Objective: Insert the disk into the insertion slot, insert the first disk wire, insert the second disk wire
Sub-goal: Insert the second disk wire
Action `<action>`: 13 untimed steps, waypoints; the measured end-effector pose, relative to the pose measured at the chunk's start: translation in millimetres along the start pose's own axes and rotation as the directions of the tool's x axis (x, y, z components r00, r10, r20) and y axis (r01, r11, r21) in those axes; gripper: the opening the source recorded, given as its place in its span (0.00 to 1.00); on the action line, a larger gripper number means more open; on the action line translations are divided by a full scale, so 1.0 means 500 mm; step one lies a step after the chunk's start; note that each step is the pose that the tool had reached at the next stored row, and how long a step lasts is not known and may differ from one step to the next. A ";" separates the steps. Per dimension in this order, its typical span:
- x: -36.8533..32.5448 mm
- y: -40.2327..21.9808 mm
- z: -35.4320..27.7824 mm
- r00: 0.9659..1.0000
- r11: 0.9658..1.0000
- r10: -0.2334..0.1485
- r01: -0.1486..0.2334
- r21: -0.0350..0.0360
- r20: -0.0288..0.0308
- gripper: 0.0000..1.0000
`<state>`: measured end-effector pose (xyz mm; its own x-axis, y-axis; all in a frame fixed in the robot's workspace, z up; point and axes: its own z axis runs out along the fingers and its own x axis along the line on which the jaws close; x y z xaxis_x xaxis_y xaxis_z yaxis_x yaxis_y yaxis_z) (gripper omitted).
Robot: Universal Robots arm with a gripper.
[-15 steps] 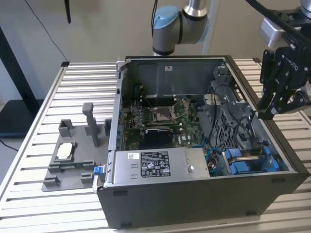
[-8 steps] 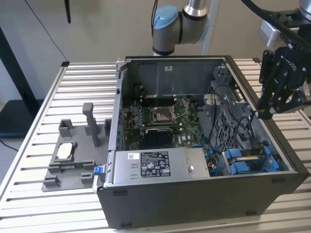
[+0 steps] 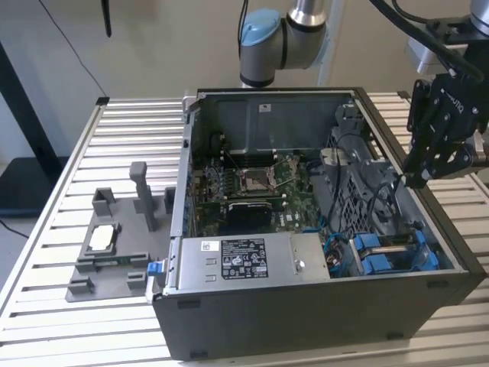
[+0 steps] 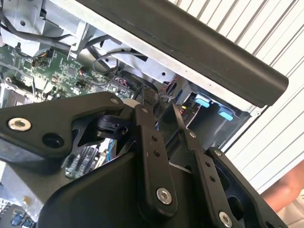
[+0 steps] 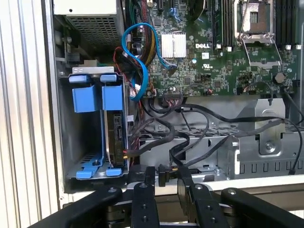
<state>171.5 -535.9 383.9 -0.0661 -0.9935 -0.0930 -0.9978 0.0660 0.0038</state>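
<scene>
The disk (image 5: 115,137) is already seated on edge in the insertion slot (image 5: 86,142), between the blue rails. In the exterior view that bay lies at about 4 o'clock inside the open computer case (image 3: 306,306) on the bench (image 3: 61,329). The work as it stands concerns the wires.

In the first wrist view the claw (image 5: 165,176) has its fingers drawn close together with the plug of a black wire (image 5: 163,172) between them. I judge that it is not yet gripping the plug. In the exterior view it hangs above the case wall at about 3 o'clock, well above the disk.

Several things could go wrong:

- **Weak grip:** The plug looks narrow and sits between the open fingertips, so it could twist or slip out if the wire's own stiffness pulls on it.
- **Tangled wires:** The black wire loops through a bundle of other dark wires just beside the bay. A bright blue cable (image 5: 137,52) arches nearby, so a descent could snag or drag these across the motherboard (image 5: 213,61).
- **Poor view of the socket:** The disk's connector edge faces the crowded side and is only partly visible. A plug that arrives tilted or turned the wrong way would jam against the socket or bend it.
- **Loosened disk:** Pushing hard on a misaligned plug might also shift the disk in its rails.
</scene>
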 end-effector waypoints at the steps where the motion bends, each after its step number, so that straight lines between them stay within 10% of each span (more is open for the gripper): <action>1: 0.000 0.000 0.000 1.000 1.000 0.000 0.000 0.000 0.000 0.33; 13: 0.000 0.000 0.000 1.000 1.000 0.000 0.000 -0.001 0.000 0.16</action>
<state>171.6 -536.0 383.9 -0.0662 -0.9935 -0.0930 -0.9978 0.0660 0.0048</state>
